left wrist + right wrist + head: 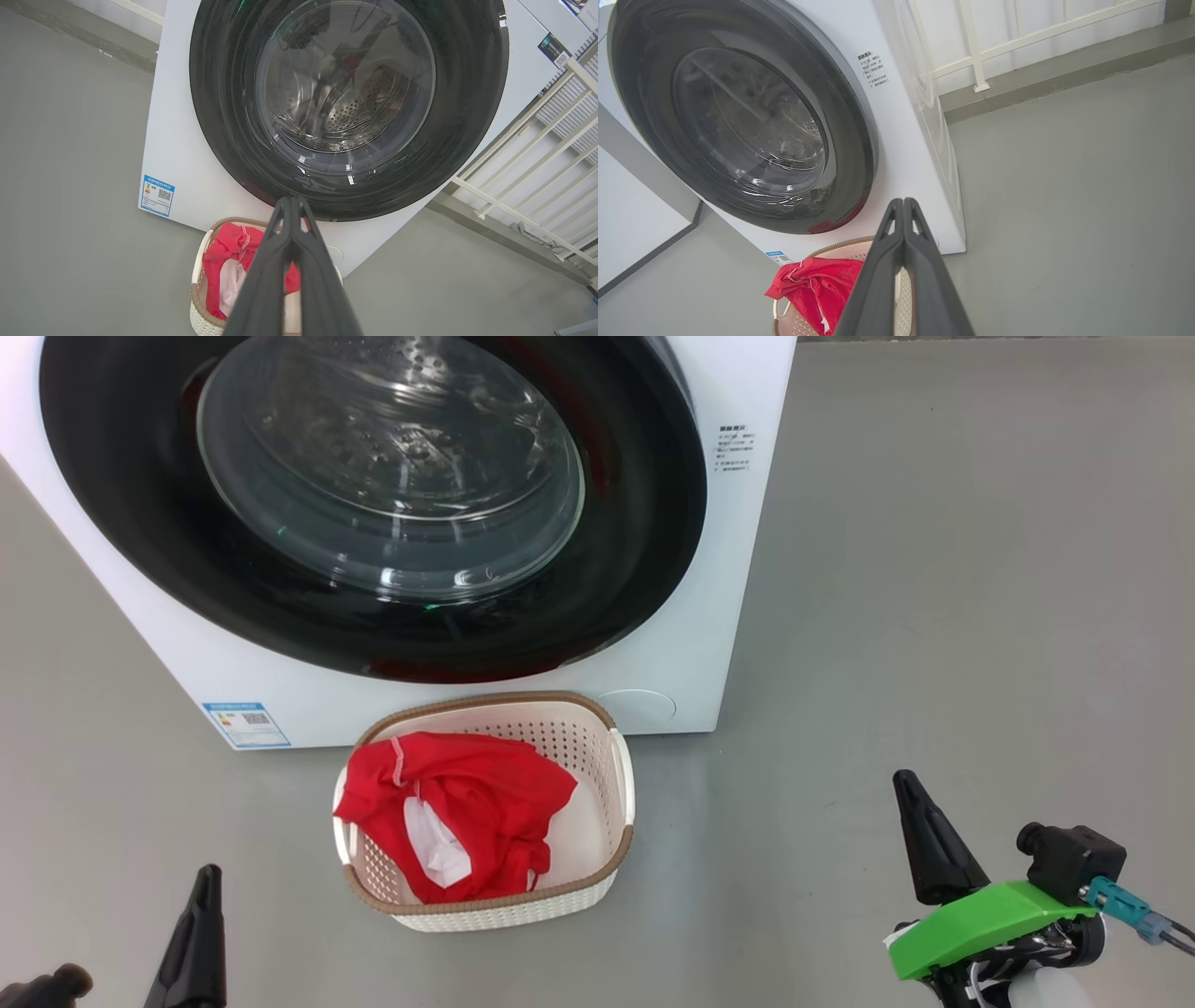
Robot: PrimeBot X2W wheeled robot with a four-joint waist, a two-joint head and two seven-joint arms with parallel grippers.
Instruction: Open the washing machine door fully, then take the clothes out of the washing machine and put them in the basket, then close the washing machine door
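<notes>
All three steps look done: clothes (485, 793) in the basket (523, 910), washing machine door (121, 523) seemingly shut, left gripper (292, 203) and right gripper (903, 203) closed, empty.

The washing machine (681, 663) and the washing machine door (644, 523) run off the head view's top edge, the printed text (735, 448) and blue label (246, 723) on the white front are too small to read, and the red clothes (485, 793) hide the left floor of the basket (597, 775).
</notes>
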